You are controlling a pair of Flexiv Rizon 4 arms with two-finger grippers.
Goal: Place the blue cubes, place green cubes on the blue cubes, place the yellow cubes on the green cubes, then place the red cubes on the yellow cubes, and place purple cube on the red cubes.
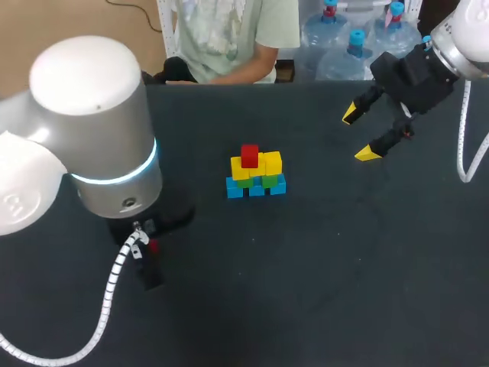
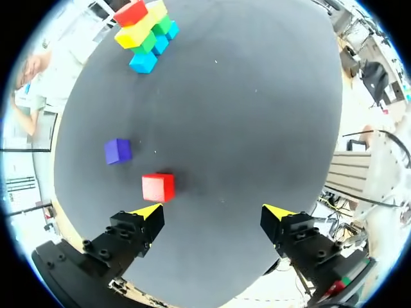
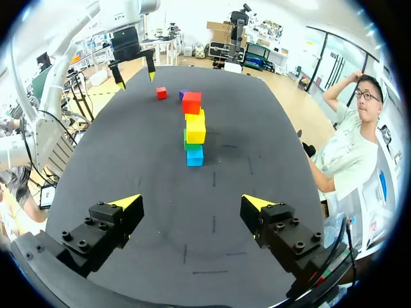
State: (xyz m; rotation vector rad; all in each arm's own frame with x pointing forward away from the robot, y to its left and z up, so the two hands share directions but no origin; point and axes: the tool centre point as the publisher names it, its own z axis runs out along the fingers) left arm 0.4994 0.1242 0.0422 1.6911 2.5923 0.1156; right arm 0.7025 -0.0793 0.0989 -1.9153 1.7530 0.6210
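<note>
Hovering with jaws apart, left pincer (image 2: pixel 213 212) sits just behind red cube (image 2: pixel 158 187).

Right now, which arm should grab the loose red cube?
Left. The left gripper is open with the loose red cube just ahead of it. The right gripper, also open, has the stack between it and that cube.

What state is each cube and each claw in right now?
left gripper: open, empty
right gripper: open, empty
blue cubes: bottom row, on the table
green cubes: stacked on the blue cubes
yellow cubes: stacked on the green cubes
top red cube: resting on the yellow cubes
loose red cube: on the table, unstacked
purple cube: on the table, unstacked
</note>
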